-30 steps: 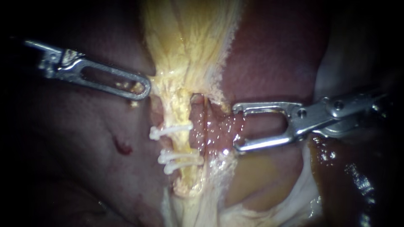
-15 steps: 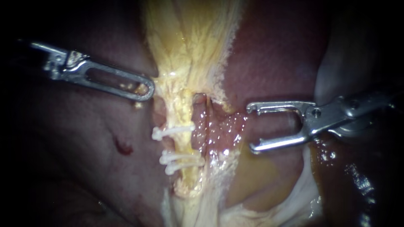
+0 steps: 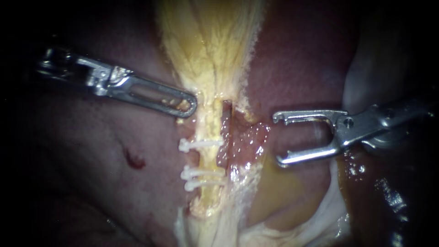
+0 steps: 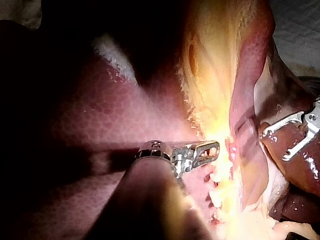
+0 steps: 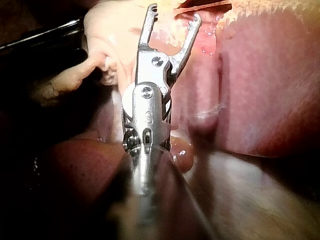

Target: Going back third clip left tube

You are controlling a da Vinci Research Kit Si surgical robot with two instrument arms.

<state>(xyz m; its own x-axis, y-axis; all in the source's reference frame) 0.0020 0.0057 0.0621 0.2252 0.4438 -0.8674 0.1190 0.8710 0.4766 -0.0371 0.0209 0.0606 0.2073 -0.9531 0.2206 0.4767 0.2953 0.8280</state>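
While left instrument (image 3: 187,105) is clamping yellow tissue (image 3: 206,89) at jaw tips, right instrument (image 3: 279,139) is gaping empty, clips (image 3: 203,173) lying ahead.

No word, label, brand, number or sign can be read on the liver (image 3: 114,151), on the left tube (image 3: 209,130), or on the white clips (image 3: 201,144) across this tube.

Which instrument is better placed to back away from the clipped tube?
Right. The right instrument has open, empty jaws, clear of the clips on the tube; the left instrument touches yellow tissue.
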